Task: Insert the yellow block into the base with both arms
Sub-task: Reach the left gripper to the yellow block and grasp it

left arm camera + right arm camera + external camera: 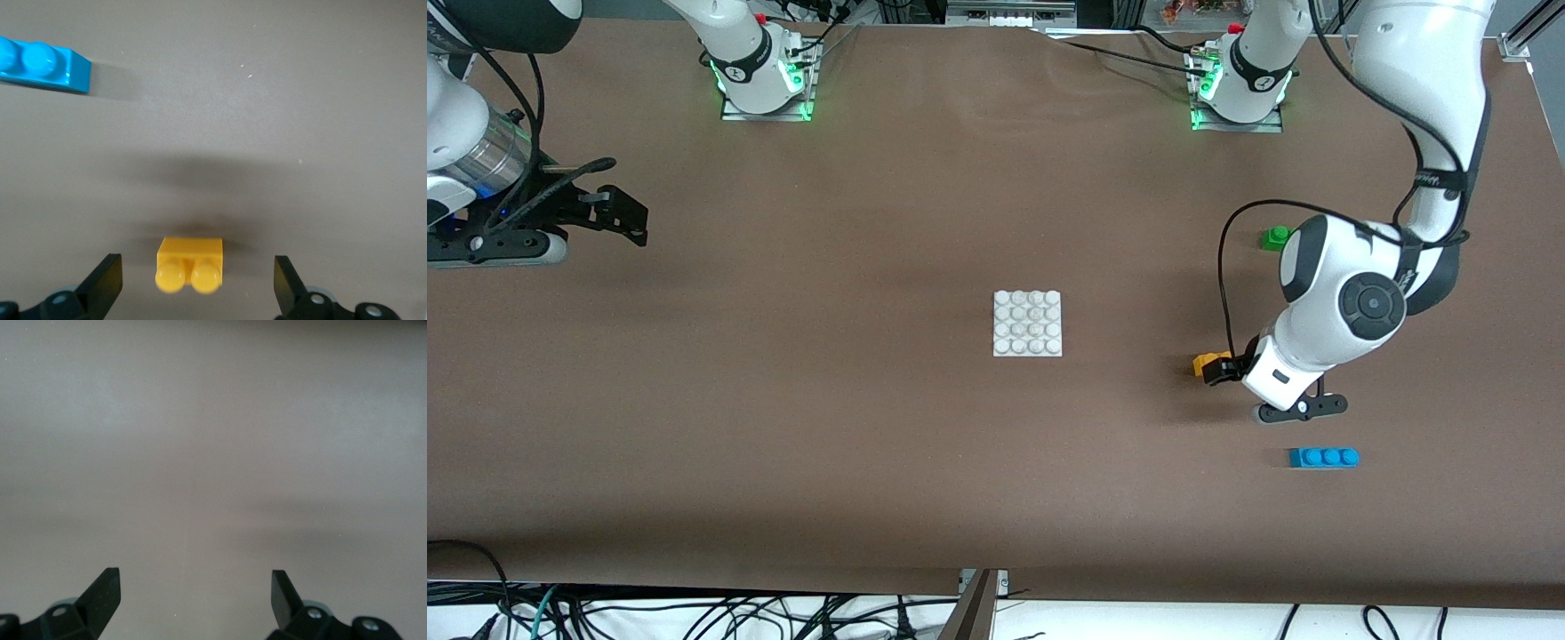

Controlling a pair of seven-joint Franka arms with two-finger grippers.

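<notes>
The yellow block (1207, 363) lies on the brown table, toward the left arm's end from the white studded base (1028, 324). My left gripper (1220, 370) is well above it and open. In the left wrist view the block (190, 257) sits between the two fingers with a gap on each side, and my left gripper (197, 267) touches nothing. My right gripper (621, 213) waits at the right arm's end of the table, open and empty; its wrist view (195, 581) shows only bare table.
A blue three-stud brick (1323, 457) lies nearer to the front camera than the yellow block, and shows in the left wrist view (43, 63). A green brick (1276, 236) lies farther from the camera, partly hidden by the left arm.
</notes>
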